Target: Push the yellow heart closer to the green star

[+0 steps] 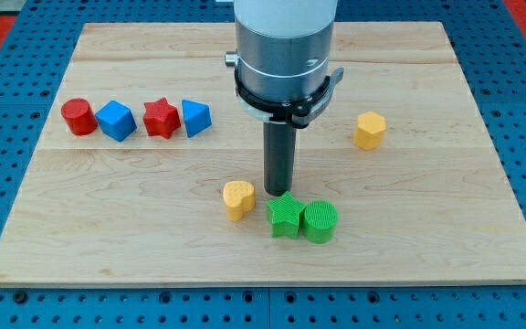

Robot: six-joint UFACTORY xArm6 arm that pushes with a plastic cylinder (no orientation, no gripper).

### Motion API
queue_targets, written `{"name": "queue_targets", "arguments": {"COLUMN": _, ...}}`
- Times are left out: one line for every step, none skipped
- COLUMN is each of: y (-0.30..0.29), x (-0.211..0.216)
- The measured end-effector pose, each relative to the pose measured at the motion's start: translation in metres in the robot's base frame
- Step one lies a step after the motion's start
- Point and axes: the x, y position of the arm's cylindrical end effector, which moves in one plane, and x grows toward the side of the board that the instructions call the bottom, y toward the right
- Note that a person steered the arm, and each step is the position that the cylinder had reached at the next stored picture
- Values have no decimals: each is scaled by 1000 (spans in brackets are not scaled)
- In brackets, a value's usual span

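The yellow heart (238, 199) lies on the wooden board (108, 228) below the middle. The green star (285, 216) sits just to its right, a small gap apart, and touches a green cylinder (320, 221) on its right. My tip (279, 191) comes down from the big grey arm at the view's top. It stands just above the green star and to the upper right of the yellow heart, very close to both.
At the left stand a red cylinder (78, 117), a blue block (116, 121), a red star (161, 118) and a blue block (195, 118) in a row. A yellow hexagon block (370, 130) sits at the right. A blue pegboard surrounds the board.
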Motion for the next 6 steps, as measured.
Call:
{"name": "queue_targets", "arguments": {"y": -8, "x": -20}}
{"name": "queue_targets", "arguments": {"y": -38, "x": -36}}
{"name": "queue_targets", "arguments": {"y": -62, "x": -42}}
{"name": "queue_targets", "arguments": {"y": -66, "x": -14}}
{"name": "queue_targets", "arguments": {"y": -55, "x": 5}}
{"name": "queue_targets", "arguments": {"y": -32, "x": 8}}
